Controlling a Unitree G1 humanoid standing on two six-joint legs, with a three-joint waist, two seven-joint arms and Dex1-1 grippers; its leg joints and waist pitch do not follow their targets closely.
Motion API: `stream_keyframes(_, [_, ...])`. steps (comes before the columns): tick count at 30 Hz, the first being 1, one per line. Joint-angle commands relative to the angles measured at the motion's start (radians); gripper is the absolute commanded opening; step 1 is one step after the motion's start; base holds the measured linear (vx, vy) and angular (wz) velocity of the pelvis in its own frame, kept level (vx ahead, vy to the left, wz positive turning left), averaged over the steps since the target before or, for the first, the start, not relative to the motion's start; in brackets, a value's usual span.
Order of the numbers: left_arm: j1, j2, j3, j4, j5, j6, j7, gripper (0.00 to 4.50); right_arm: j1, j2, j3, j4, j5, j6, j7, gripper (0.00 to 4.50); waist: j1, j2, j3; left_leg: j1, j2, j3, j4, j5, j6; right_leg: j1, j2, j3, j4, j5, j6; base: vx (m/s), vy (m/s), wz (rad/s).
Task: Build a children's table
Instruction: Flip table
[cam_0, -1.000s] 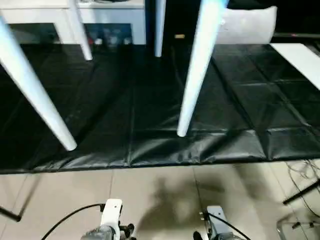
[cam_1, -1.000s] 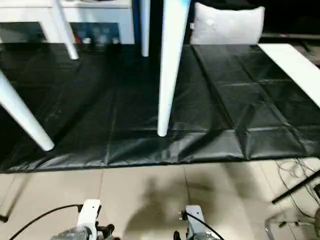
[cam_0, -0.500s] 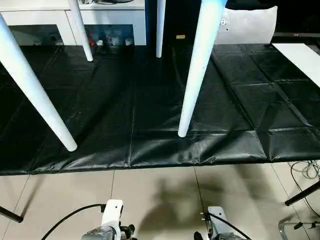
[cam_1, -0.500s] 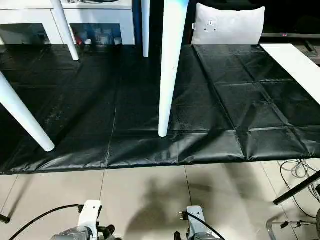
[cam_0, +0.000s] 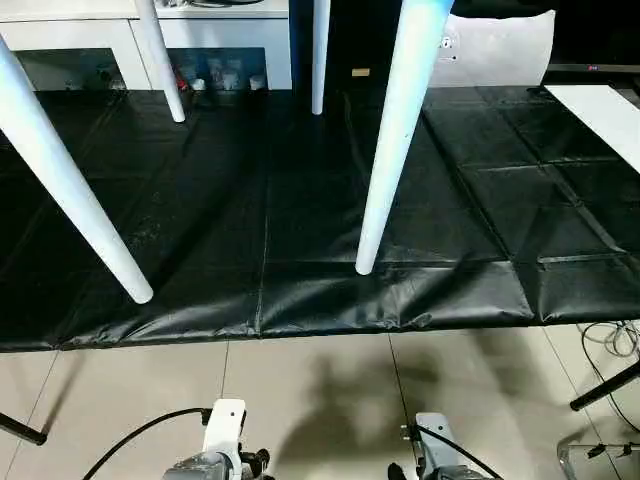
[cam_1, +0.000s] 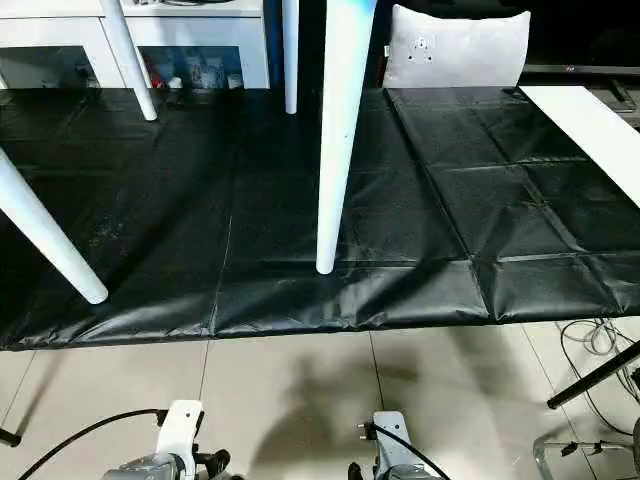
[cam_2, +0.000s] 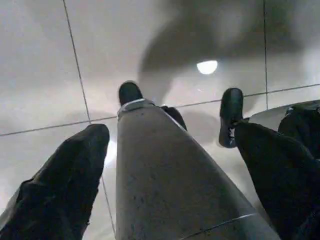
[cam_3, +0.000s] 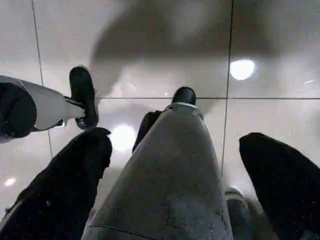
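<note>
The children's table stands on the black-covered surface (cam_0: 300, 230), four white tapered legs coming down from the top edge of the frame: one (cam_0: 395, 140) just right of centre, one (cam_0: 70, 180) at the left, and two at the back (cam_0: 160, 60) (cam_0: 320, 55). Behind them, in the upper left of the frame, a white cabinet (cam_0: 215, 40) holds small bottles or jars behind its glass. The left hand (cam_2: 170, 165) and the right hand (cam_3: 170, 180) each hang released over the tiled floor (cam_0: 310, 400), fingers spread and grasping nothing

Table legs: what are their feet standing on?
All four legs stand on the black cover. The surface beneath the cover is hidden, and the tabletop lies above the picture's edge.
</note>
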Motion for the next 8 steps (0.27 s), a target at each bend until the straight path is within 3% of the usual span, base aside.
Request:
stream_keyframes(1, [0.001, -0.003, 0.01, 0.009, -0.001, 0.01, 0.001, 4.46, 0.017, 0.006, -0.004, 0.024, -0.004, 0.017, 0.001, 4.5, 0.0, 0.005, -0.024, 0.011, 0.078, -0.03, -0.099, -0.337, 0.001, 0.006, -0.088, 0.054, -0.089, -0.147, -0.239, 0.0, 0.0, 0.0])
stream_keyframes(8, [0.001, -0.003, 0.01, 0.009, -0.001, 0.01, 0.001, 4.46, 0.017, 0.006, -0.004, 0.024, -0.004, 0.017, 0.001, 4.5, 0.0, 0.006, -0.026, 0.009, 0.079, -0.028, -0.099, -0.297, 0.012, 0.008, -0.087, 0.053, -0.087, -0.095, -0.243, 0.0, 0.0, 0.0])
